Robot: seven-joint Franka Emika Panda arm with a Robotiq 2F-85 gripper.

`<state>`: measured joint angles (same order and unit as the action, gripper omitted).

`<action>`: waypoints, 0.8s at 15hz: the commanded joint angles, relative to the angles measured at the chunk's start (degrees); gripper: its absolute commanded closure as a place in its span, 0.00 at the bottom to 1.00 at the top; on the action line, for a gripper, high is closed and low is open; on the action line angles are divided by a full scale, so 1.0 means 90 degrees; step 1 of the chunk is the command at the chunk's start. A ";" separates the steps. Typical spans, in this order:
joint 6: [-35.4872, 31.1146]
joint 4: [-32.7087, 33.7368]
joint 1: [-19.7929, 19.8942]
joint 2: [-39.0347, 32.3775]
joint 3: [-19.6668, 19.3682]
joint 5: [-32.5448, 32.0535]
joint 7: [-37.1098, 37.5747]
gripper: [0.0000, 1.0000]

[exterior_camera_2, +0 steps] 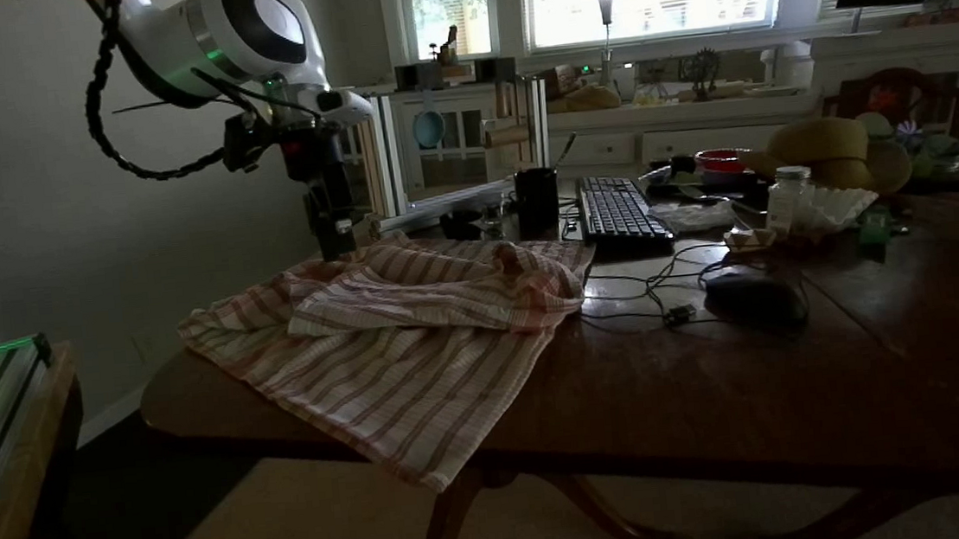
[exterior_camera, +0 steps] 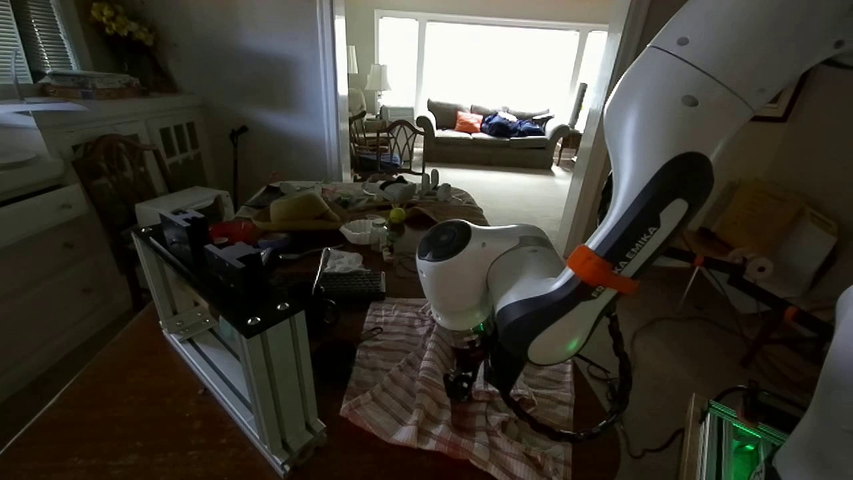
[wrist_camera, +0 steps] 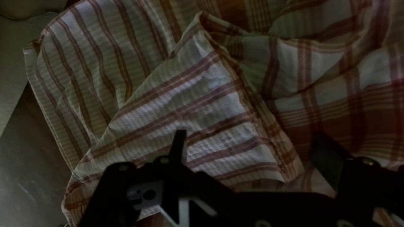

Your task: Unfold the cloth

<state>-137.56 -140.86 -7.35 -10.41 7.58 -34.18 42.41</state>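
The cloth, whitish with reddish stripes, lies wrinkled and partly folded over itself on the table; it shows in both exterior views (exterior_camera: 400, 393) (exterior_camera_2: 420, 387). One corner hangs over the table edge. In the wrist view the cloth (wrist_camera: 132, 126) fills most of the picture, with a folded flap whose pointed corner lies between the fingers. My gripper (wrist_camera: 251, 145) is open, its fingers wide apart with nothing clamped. In both exterior views the gripper (exterior_camera: 470, 390) (exterior_camera_2: 337, 245) points down over the cloth. Whether the fingertips touch the fabric cannot be told.
A metal frame (exterior_camera: 280, 387) stands on the table beside the cloth. A keyboard (exterior_camera_2: 617, 210), a black mug (exterior_camera_2: 537, 199), a mouse (exterior_camera_2: 755, 297) and loose cables lie near it. A hat (exterior_camera_2: 825, 152), a jar (exterior_camera_2: 788, 199) and other clutter sit farther along.
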 commanded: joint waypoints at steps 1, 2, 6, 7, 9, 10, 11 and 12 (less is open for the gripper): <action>-0.0214 0.0066 -0.0172 -0.0243 -0.0166 0.0099 -0.0224 0.21; -0.0239 0.0070 -0.0196 -0.0276 -0.0193 0.0053 -0.0221 0.27; -0.0306 0.0085 -0.0278 -0.0410 -0.0270 -0.0041 -0.0311 0.36; -0.0325 0.0090 -0.0298 -0.0435 -0.0283 -0.0049 -0.0343 0.34; -0.0375 0.0095 -0.0345 -0.0481 -0.0315 -0.0061 -0.0400 0.49; -0.0382 0.0094 -0.0380 -0.0491 -0.0333 -0.0093 -0.0409 0.62; -0.0426 0.0089 -0.0405 -0.0505 -0.0354 -0.0134 -0.0426 0.62; -0.0484 0.0086 -0.0416 -0.0529 -0.0361 -0.0133 -0.0477 0.69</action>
<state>-139.90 -140.46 -9.73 -13.80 5.72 -34.53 39.31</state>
